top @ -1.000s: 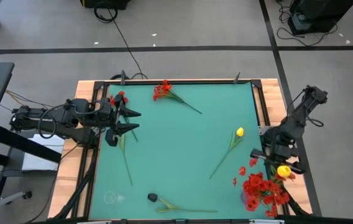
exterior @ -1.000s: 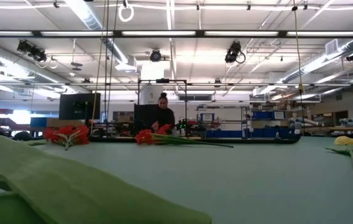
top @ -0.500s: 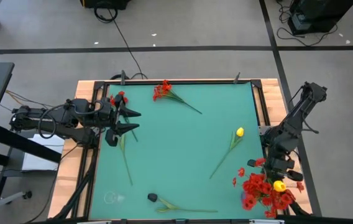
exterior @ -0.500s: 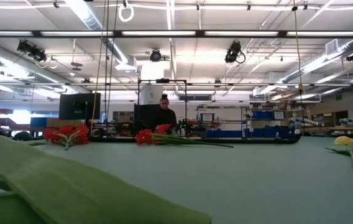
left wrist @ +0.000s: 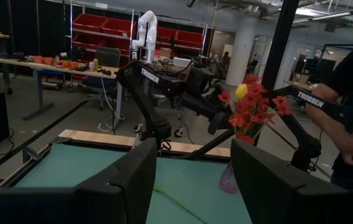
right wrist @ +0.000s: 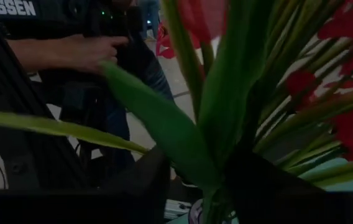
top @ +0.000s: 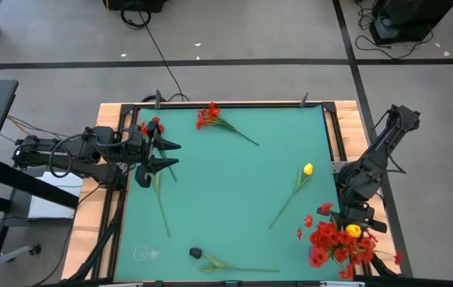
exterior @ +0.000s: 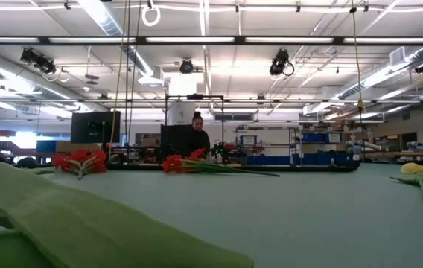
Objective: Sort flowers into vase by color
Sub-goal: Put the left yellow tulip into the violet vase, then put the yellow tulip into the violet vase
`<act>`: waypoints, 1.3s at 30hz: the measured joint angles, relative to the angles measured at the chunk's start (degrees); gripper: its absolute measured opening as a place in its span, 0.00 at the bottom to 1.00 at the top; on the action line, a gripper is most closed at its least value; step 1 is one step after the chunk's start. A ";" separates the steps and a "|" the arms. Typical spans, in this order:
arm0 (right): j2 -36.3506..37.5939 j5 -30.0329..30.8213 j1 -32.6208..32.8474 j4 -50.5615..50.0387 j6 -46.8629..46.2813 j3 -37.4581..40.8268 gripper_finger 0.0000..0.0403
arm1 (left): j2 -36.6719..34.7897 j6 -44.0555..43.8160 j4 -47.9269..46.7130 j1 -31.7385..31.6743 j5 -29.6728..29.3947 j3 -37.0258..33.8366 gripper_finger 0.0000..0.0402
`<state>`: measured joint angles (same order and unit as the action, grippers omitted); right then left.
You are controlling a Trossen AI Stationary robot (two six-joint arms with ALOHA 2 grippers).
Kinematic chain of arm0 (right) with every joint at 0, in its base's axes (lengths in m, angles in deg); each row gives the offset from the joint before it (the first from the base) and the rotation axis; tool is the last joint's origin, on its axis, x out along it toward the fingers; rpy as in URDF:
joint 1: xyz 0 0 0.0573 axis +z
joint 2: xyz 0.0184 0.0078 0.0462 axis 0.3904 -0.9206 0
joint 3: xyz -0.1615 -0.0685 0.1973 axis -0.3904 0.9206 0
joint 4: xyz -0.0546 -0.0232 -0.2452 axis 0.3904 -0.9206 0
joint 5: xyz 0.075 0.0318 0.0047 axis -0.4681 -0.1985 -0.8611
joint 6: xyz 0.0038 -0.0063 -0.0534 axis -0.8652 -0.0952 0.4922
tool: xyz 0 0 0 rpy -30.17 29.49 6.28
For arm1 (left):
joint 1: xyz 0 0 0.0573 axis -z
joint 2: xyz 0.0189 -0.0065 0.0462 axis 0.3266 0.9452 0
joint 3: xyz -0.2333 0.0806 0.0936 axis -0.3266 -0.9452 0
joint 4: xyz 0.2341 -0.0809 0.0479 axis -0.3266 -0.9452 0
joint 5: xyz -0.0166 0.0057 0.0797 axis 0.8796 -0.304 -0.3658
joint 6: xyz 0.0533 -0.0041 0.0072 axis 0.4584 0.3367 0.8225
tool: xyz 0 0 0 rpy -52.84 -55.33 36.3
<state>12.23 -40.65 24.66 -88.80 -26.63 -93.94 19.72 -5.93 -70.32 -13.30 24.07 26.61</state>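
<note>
A yellow flower (top: 354, 231) stands among red flowers (top: 332, 243) in a vase (left wrist: 229, 179) at the green mat's (top: 234, 191) near right corner. The right gripper (top: 357, 217) hangs at the bunch; it is opening to let go of the stem. Other flowers lie across the mat. The left gripper (top: 166, 155), jaws parted and empty, waits over the left edge.

Left arm (top: 75, 153): black jointed links, loose dark cables along it.
Right arm (top: 378, 155): matte black, slim angled links.
Markings: white "TROSSEN" lettering on the links.
Fingers (left wrist: 127, 186): broad, dark, probably plastic.
</note>
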 joint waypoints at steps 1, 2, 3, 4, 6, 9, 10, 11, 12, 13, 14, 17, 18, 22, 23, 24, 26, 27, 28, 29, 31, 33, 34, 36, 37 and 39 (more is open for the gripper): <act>0.40 0.00 0.00 0.00 -0.06 0.00 0.42 | -0.02 0.00 -0.01 0.00 0.02 0.00 0.53; 0.84 0.08 0.00 0.03 -0.19 0.00 0.45 | 0.00 0.00 -0.01 0.00 0.00 -0.01 0.53; 1.39 0.40 0.00 0.06 -0.76 0.00 0.47 | 0.00 0.00 -0.01 0.00 0.01 0.00 0.53; 1.99 0.61 0.00 0.19 -1.31 0.00 0.48 | 0.00 0.00 0.00 0.00 0.02 -0.01 0.53; 3.37 0.65 0.00 0.21 -2.29 0.00 0.50 | 0.00 0.00 0.00 0.00 0.00 -0.01 0.53; 5.91 0.69 -0.02 0.26 -3.71 0.00 0.51 | 0.00 0.00 -0.01 0.00 0.01 0.01 0.53; 6.74 0.69 0.00 0.28 -4.21 0.00 0.51 | -0.02 0.00 -0.01 0.00 0.00 0.00 0.53; 7.56 0.71 -0.02 0.06 -4.44 -0.13 0.51 | -0.02 0.00 -0.01 0.00 0.00 -0.01 0.53; 8.21 0.81 -0.01 -0.15 -4.56 -0.41 0.51 | -0.01 -0.01 -0.01 0.00 0.01 -0.01 0.53; 8.80 1.02 -0.02 -0.57 -4.61 -0.91 0.51 | -0.01 0.00 0.00 0.00 0.00 -0.01 0.53; 9.27 1.23 -0.02 -0.97 -4.64 -1.46 0.51 | -0.02 -0.01 -0.01 0.00 0.00 -0.01 0.53; 10.09 2.18 -0.02 -2.04 -5.76 -3.39 0.51 | -0.02 0.00 0.00 0.00 0.00 -0.01 0.53; 10.22 2.29 -0.02 -2.05 -5.91 -4.05 0.51 | -0.01 0.00 0.00 0.00 0.02 0.01 0.53; 10.30 2.60 -0.02 -2.06 -5.98 -6.68 0.51 | -0.02 0.00 -0.01 0.00 0.00 -0.01 0.53; 10.30 2.84 -0.02 -2.02 -5.96 -7.51 0.51 | -0.02 0.00 -0.01 0.00 0.00 0.00 0.53; 10.31 3.30 -0.02 -1.95 -5.87 -8.23 0.51 | -0.01 0.00 0.00 0.00 0.00 -0.01 0.53; 10.34 4.67 -0.05 -1.90 -5.62 -9.75 0.51 | -0.01 0.00 -0.01 0.00 0.02 -0.01 0.53; 10.34 5.46 -0.11 -1.71 -5.40 -10.42 0.51 | -0.01 0.00 -0.01 0.00 0.00 0.00 0.53; 10.32 6.14 -0.24 -1.45 -4.96 -11.10 0.51 | -0.01 0.00 0.00 0.00 0.02 -0.01 0.53; 10.30 7.24 -0.36 -0.98 -4.49 -11.85 0.51 | -0.02 0.00 0.00 0.00 0.00 -0.01 0.53; 10.30 10.49 -0.84 0.61 -3.70 -13.41 0.51 | -0.01 0.00 0.00 0.00 0.01 -0.01 0.53; 10.34 14.95 -1.44 2.76 -3.28 -14.89 0.51 | 0.00 0.00 -0.01 0.00 0.01 0.00 0.53; 10.33 18.05 -1.77 3.70 -2.83 -15.60 0.51 | -0.01 0.00 -0.01 0.00 0.02 -0.01 0.53; 10.32 24.58 -2.45 4.97 -2.32 -17.00 0.51 | -0.02 -0.01 -0.01 0.00 0.02 -0.01 0.53; 10.32 27.66 -2.87 5.53 -1.64 -17.58 0.51 | -0.02 0.00 -0.01 0.00 0.00 -0.01 0.53; 10.06 34.95 -3.84 6.58 -0.14 -18.51 0.51 | -0.01 0.00 -0.01 0.00 0.00 -0.01 0.53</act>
<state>22.29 -5.70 20.82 -82.22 -26.77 -112.45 19.71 -5.93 -70.32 -13.30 24.07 26.61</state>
